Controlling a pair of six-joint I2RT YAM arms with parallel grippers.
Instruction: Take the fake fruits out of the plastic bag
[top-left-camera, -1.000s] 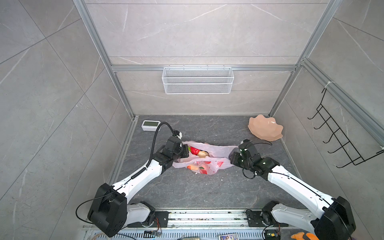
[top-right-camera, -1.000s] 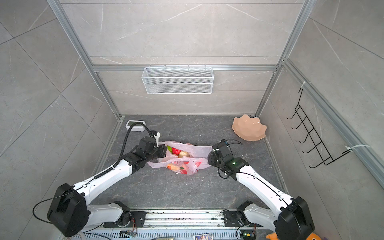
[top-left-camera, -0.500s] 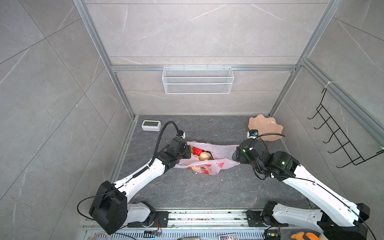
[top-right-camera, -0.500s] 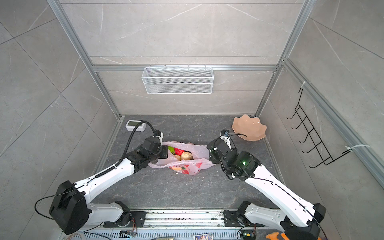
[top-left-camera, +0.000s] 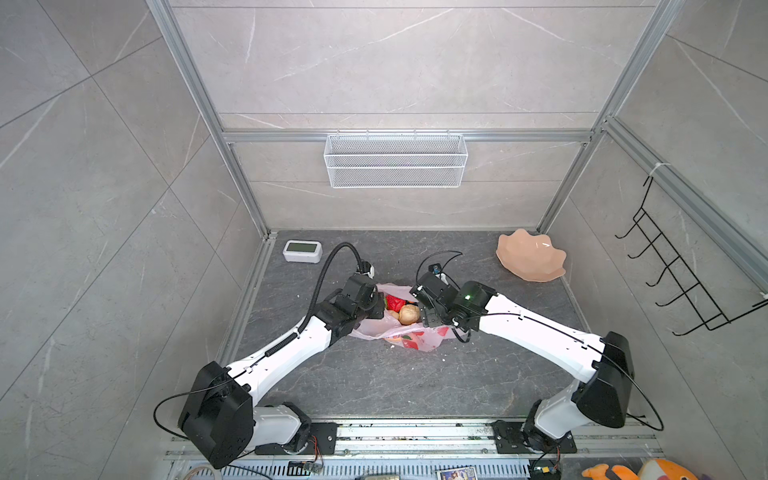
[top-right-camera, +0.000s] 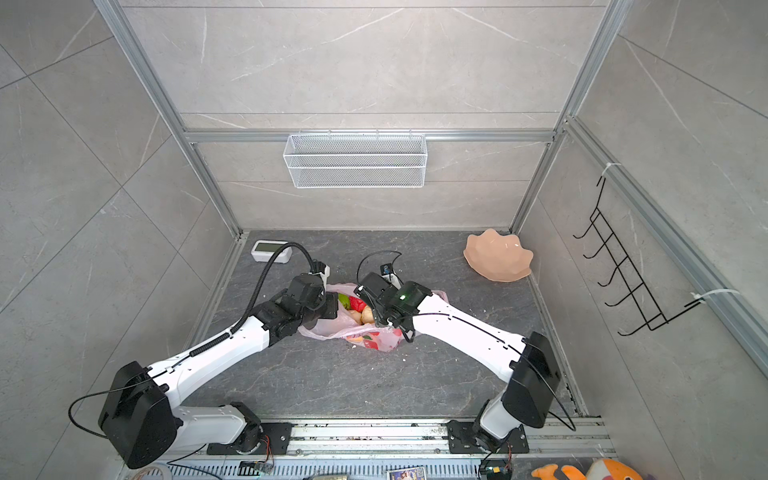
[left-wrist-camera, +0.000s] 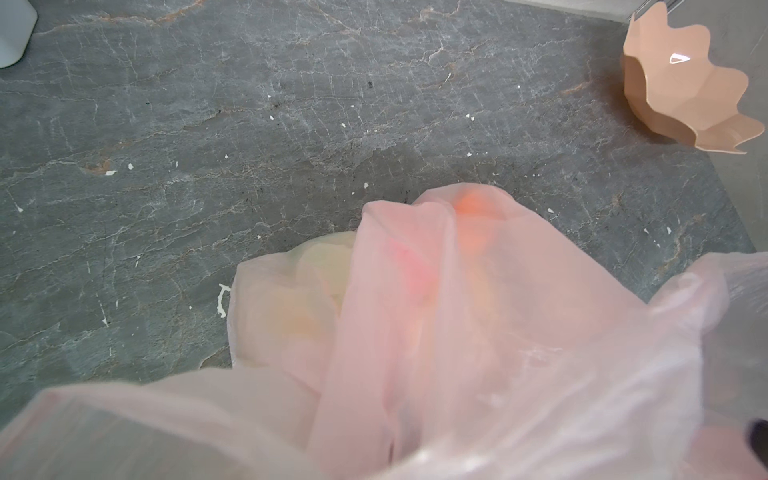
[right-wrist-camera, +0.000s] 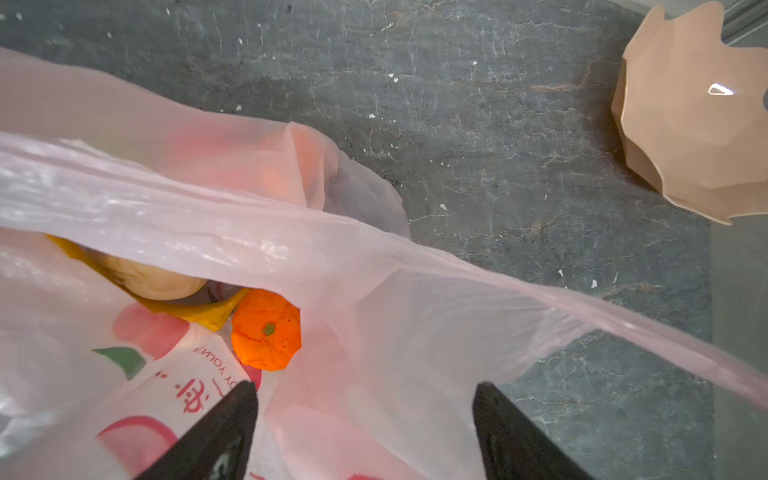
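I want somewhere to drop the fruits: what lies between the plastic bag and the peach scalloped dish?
Nothing but bare dark floor with tiny white flecks, seen in the right wrist view between the plastic bag and the dish.

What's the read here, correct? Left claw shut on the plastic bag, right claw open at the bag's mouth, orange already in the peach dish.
Wrong on the orange only. The right wrist view shows the orange inside the plastic bag, just ahead of the open right claw; in a top view the peach dish holds nothing. The left claw shut on the bag stands.
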